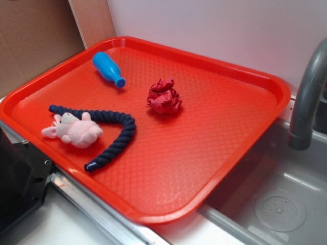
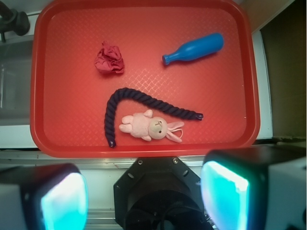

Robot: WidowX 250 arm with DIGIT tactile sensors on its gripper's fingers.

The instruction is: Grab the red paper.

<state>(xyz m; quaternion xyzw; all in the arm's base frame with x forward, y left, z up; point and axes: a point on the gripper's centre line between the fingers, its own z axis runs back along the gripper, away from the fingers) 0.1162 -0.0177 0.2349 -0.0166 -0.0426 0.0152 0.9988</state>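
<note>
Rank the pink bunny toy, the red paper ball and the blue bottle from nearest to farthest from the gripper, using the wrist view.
1. The pink bunny toy: nearest the gripper, lying at the near edge of the tray against the dark rope.
2 and 3. The red paper ball, far left, and the blue bottle, far right: both clearly farther, too close to rank.

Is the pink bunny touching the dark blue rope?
Touching. In the wrist view the pink bunny lies against the dark blue rope, no red tray showing between them.
</note>
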